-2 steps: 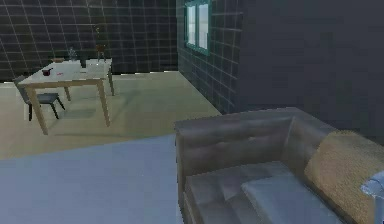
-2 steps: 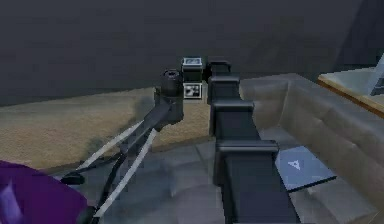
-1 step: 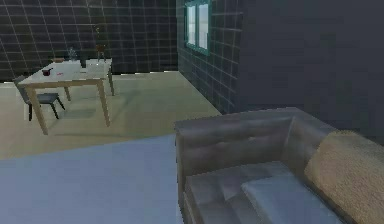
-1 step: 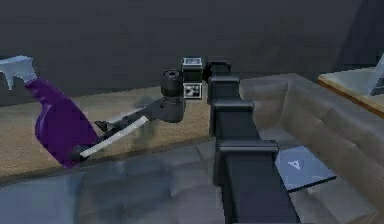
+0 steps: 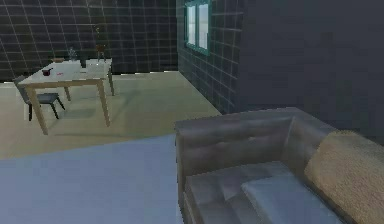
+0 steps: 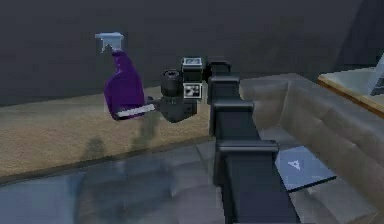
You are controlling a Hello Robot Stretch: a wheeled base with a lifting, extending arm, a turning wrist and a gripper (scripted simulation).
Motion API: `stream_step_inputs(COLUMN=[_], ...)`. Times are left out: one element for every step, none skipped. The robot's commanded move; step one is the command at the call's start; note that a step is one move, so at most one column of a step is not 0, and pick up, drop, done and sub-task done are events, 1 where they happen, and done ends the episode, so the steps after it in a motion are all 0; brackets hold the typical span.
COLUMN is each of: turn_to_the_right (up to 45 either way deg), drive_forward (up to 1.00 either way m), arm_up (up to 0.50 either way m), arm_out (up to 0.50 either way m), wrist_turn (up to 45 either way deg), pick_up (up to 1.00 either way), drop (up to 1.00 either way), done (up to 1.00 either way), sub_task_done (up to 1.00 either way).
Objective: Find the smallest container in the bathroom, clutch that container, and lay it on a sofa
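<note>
Above sofa (image 6: pixel 340 140), hand (image 6: pixel 152 103) with purple bottle (image 6: pixel 125 85)

The sofa (image 5: pixel 240 140) and its tan cushion (image 5: pixel 350 175) run off the forward view's bottom and right edges. Dark bits (image 5: pixel 72 57) at the table's (image 5: pixel 60 76) far edge — too small to name. In the arm side view the arm (image 6: pixel 240 150) hides part of the sofa's seat.

Home living rm, sofa (image 5: pixel 240 150), dining table (image 5: pixel 62 79)
</note>
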Motion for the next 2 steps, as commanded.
stream_step_inputs(turn_to_the_right=[0.0,0.0], drive_forward=[0.00,0.00], arm_up=[0.00,-0.30], arm_out=[0.00,0.00], wrist_turn=[24.0,0.0], pick_up=[0.00,0.00], drop=[0.00,0.00], done=[0.00,0.00], sub_task_done=[0.00,0.00])
